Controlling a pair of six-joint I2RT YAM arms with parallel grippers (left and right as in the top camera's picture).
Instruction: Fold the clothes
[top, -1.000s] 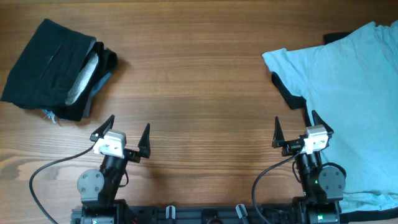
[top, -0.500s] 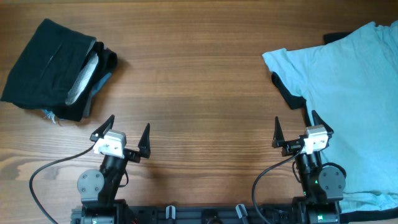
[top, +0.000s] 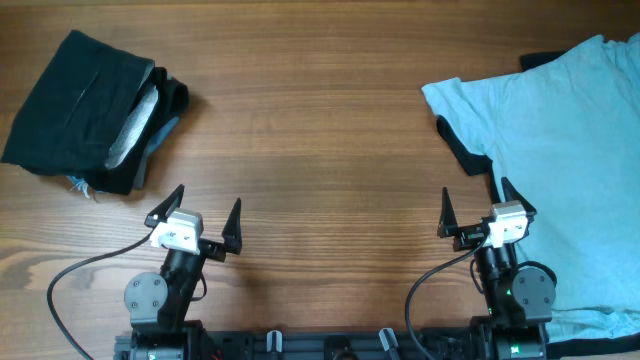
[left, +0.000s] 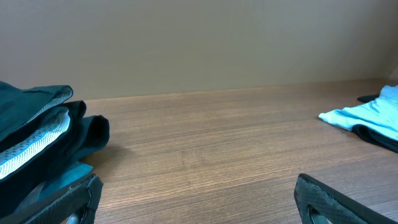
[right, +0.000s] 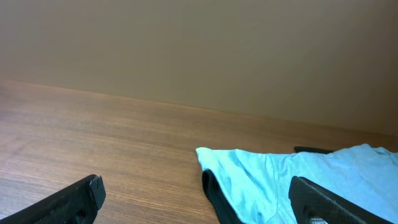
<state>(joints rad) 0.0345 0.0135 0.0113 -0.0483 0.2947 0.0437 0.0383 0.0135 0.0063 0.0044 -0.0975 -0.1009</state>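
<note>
A light blue T-shirt (top: 560, 130) lies spread flat at the right of the table, over a black cloth (top: 462, 152) whose edge shows under its sleeve; both also show in the right wrist view (right: 261, 177). A folded pile of dark garments (top: 85, 105) with a grey-white piece in it sits at the far left and shows in the left wrist view (left: 37, 146). My left gripper (top: 195, 222) is open and empty near the front edge. My right gripper (top: 478, 215) is open and empty at the T-shirt's left edge.
The wooden table (top: 310, 140) runs between the pile and the T-shirt. The arm bases and a cable (top: 70, 285) sit along the front edge. A plain wall stands behind the table's far edge.
</note>
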